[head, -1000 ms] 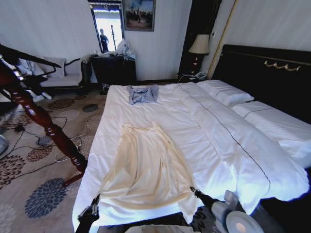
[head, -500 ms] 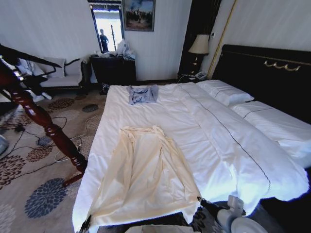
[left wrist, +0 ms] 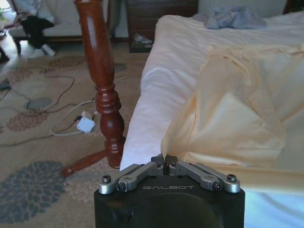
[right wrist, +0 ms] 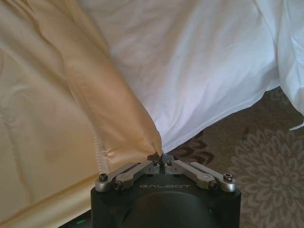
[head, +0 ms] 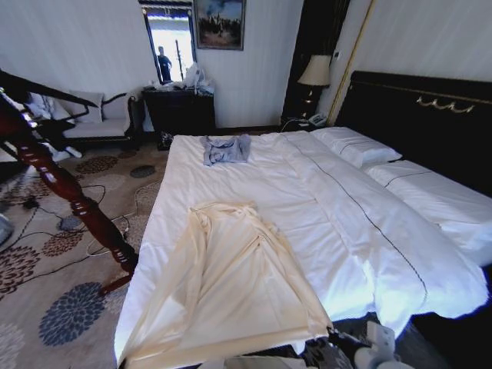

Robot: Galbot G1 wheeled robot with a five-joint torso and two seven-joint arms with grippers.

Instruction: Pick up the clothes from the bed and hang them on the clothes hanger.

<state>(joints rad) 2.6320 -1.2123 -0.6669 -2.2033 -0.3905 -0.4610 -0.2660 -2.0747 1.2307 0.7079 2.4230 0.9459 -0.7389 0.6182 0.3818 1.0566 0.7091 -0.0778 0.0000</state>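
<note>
Pinching the cream clothes (head: 231, 292) at the hem, both claws sit at the foot edge of the bed (head: 323, 207). The left claw (left wrist: 164, 160) has its fingers pressed together on a fold of the fabric at the bed's left corner, beside the red-brown post (left wrist: 100, 76). The right claw (right wrist: 160, 157) grips the other hem corner, its fingers closed on a bunched point of cloth just over the edge of the white sheet, above the patterned carpet (right wrist: 266, 161). The garment lies stretched along the left part of the bed, collar toward the far end, hem drawn to the near edge. A small grey-blue garment (head: 226, 149) lies farther up the bed, well apart.
</note>
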